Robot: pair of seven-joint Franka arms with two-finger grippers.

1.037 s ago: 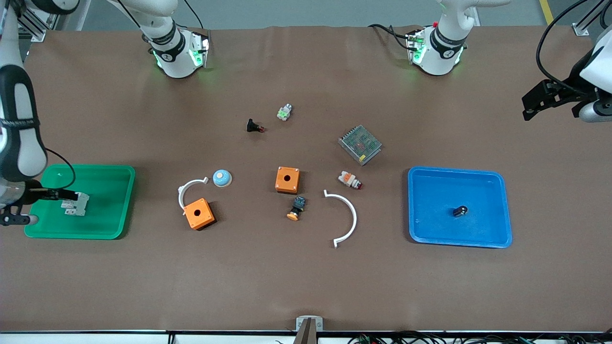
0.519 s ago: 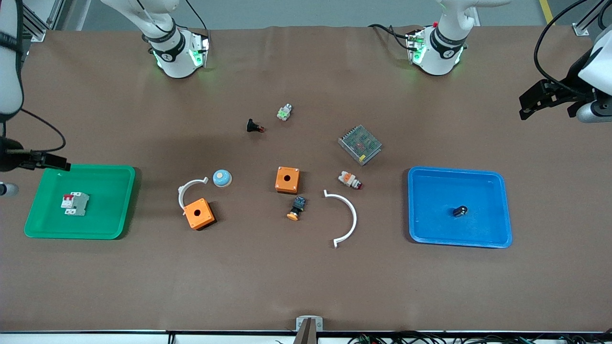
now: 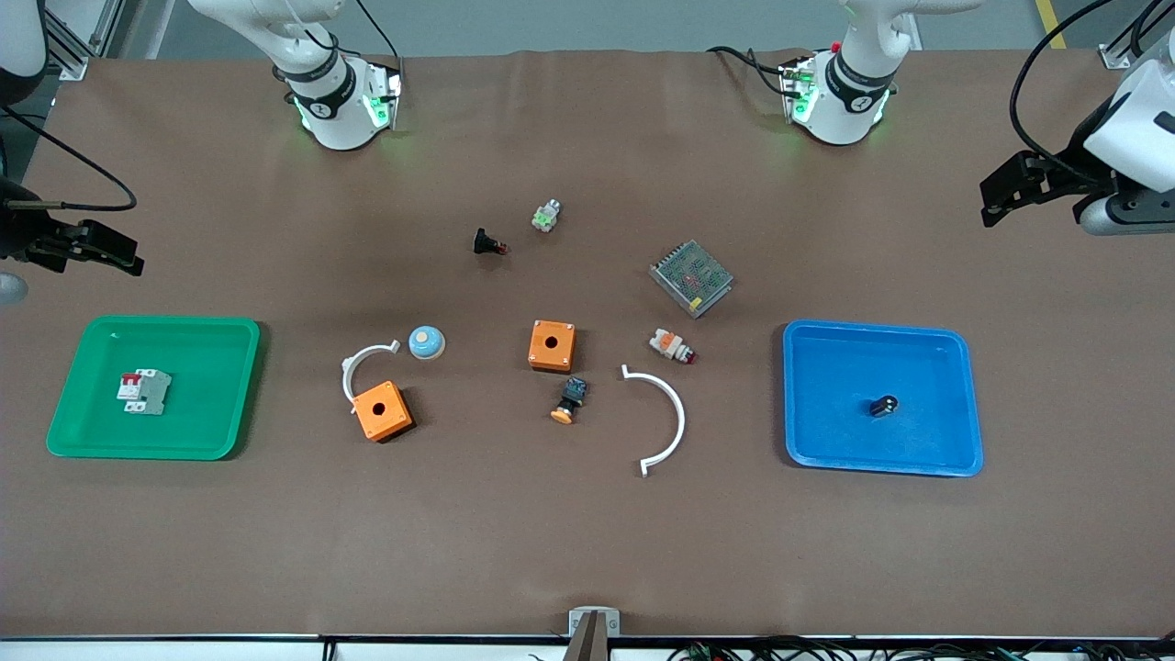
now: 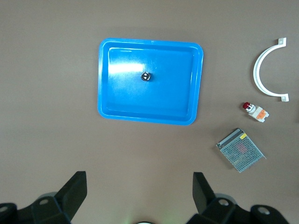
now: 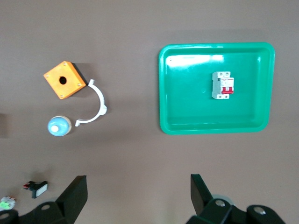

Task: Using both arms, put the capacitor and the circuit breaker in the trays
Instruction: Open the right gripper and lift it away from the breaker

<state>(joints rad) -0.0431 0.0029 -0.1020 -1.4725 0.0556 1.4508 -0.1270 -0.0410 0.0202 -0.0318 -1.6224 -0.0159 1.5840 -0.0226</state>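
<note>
The green tray (image 3: pixel 211 386) holds the grey, blocky circuit breaker (image 3: pixel 143 393). The blue tray (image 3: pixel 826 431) holds the small cylindrical capacitor (image 3: pixel 883 405). The left gripper (image 4: pixel 138 193) and the right gripper (image 5: pixel 135 193) are both open, empty, over bare table.

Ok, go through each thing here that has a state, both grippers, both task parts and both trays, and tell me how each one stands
left gripper: open, empty, up over bare table
right gripper: open, empty, up over bare table
capacitor: lying in the blue tray, released
circuit breaker: lying flat in the green tray, released
blue tray: holds only the capacitor
green tray: holds only the circuit breaker

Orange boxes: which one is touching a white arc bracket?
The orange box toward the right arm's end, nearer the front camera; the small white arc meets its corner. The central orange box stands clear of the large arc.
</note>
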